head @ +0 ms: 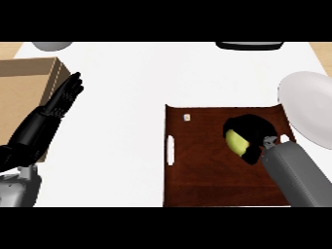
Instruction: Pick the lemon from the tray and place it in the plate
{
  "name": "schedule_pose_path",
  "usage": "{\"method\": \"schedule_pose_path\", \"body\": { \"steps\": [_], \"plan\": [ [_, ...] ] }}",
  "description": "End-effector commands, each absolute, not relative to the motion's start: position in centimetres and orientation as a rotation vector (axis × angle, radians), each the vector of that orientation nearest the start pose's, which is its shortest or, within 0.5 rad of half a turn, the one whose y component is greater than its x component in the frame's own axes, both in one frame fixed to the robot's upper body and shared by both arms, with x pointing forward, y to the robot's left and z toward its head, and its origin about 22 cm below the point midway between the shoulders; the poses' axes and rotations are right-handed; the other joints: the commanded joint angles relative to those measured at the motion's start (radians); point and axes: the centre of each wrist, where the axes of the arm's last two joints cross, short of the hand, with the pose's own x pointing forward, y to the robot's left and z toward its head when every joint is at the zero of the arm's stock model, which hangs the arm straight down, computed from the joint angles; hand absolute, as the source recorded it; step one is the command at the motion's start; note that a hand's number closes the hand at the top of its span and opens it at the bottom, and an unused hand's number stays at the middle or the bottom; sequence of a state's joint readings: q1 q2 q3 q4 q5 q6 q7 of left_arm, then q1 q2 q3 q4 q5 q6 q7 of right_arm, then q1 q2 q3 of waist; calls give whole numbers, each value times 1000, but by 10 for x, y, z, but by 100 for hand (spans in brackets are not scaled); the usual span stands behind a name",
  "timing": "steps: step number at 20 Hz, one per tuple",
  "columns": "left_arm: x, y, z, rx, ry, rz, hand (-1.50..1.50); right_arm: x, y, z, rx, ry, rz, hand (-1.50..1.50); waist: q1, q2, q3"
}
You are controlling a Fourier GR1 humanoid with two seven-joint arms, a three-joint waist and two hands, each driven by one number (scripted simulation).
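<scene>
Dark wood tray [197, 170] lies nearest, and over its right half the right hand [251, 130] curls round the yellow lemon [234, 141]. At the left edge the left hand [50, 119] rests open, fingers straight, beside a cardboard box [14, 92]. Farther right, just beside the tray, the white plate [319, 109] holds nothing.
</scene>
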State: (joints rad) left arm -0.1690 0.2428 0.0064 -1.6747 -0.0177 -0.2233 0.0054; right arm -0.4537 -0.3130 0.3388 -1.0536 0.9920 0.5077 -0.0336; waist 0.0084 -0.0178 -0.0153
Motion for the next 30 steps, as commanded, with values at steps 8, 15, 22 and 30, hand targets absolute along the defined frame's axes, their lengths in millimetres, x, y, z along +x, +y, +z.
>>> {"method": "schedule_pose_path", "body": {
  "steps": [8,15,22,30],
  "plan": [
    [278,250,78,4,-1778,-469,0,349,-140,-6,-1079,-661,897,150,19,28,15],
    [280,247,77,-3,-1779,-477,0,356,-79,32,-1356,-772,731,150,18,20,15],
    [272,258,73,13,-1779,-466,0,366,-44,107,-1406,-882,600,150,7,14,15],
    [271,267,64,36,-1753,-448,0,364,-76,110,-1582,-862,457,150,-17,12,15]
  ]
}}
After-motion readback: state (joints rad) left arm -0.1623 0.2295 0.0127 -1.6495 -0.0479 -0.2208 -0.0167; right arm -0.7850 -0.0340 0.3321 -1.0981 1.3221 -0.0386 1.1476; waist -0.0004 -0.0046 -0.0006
